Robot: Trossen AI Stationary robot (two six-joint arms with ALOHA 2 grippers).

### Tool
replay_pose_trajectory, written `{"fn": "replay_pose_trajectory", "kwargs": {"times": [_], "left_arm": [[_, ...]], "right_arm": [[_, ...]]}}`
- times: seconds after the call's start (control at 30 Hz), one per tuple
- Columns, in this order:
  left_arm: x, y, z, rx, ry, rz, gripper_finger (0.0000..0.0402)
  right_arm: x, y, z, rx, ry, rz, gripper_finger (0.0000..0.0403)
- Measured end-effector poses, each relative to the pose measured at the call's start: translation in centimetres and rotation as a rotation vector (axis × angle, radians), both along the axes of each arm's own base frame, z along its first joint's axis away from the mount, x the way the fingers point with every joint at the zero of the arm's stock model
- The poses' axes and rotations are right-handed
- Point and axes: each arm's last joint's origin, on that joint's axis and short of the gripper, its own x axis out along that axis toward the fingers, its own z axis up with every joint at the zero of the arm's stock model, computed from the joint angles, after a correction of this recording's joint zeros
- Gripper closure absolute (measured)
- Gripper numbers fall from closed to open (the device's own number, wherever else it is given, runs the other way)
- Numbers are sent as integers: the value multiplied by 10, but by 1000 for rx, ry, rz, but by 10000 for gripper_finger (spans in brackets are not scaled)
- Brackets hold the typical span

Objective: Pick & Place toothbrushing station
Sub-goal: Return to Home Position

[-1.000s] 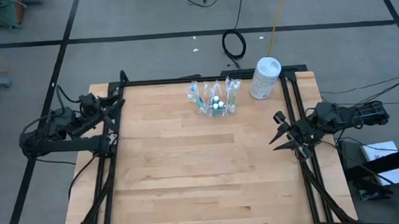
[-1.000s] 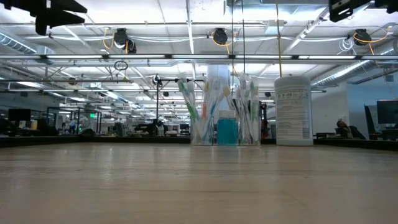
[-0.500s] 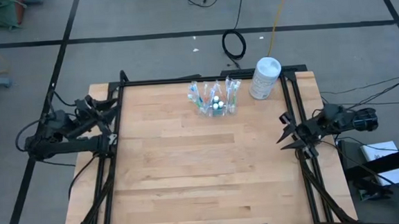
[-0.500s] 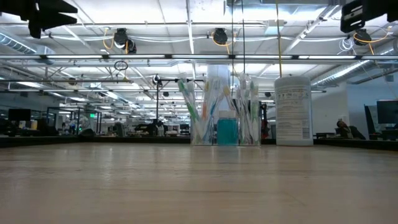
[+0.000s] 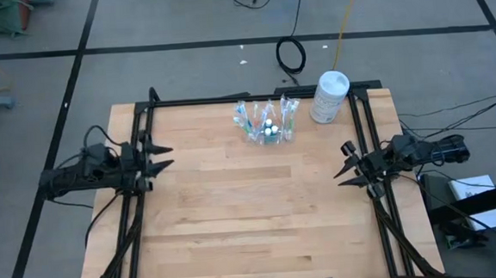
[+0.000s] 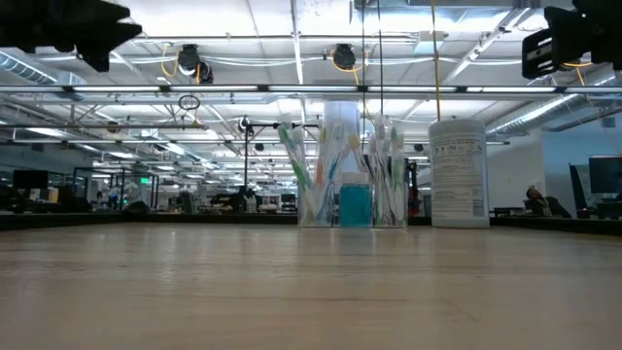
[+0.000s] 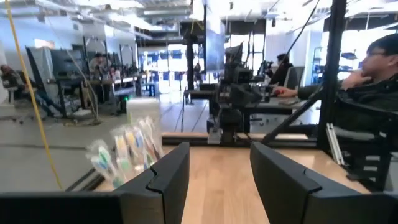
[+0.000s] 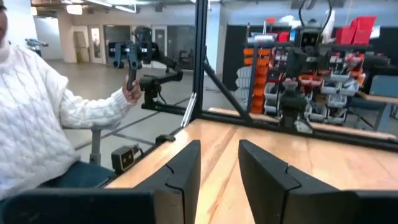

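Midway back along the wooden table, the left gripper hangs over the left edge and the right gripper over the right edge. Each points inward with its fingers apart and nothing between them. Near the far edge, about centre, stands the clear cup, holding the toothbrushes upright around the blue tubes. Near it, to the right, stands a white canister.
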Motion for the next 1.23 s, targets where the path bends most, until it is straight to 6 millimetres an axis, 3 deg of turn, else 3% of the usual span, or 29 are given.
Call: {"fn": "replay_pose_trajectory", "kwargs": {"times": [0.63, 1.03, 1.23], "left_arm": [[26, 1, -66, -105, 1, -20, 229], [27, 1, -70, -113, 56, -5, 229], [27, 1, -70, -77, 59, 0, 229]], "right_arm": [[14, 2, -37, 28, -18, 3, 302], [14, 2, -36, 28, -47, 1, 302], [14, 2, -43, 89, 56, 7, 303]]}}
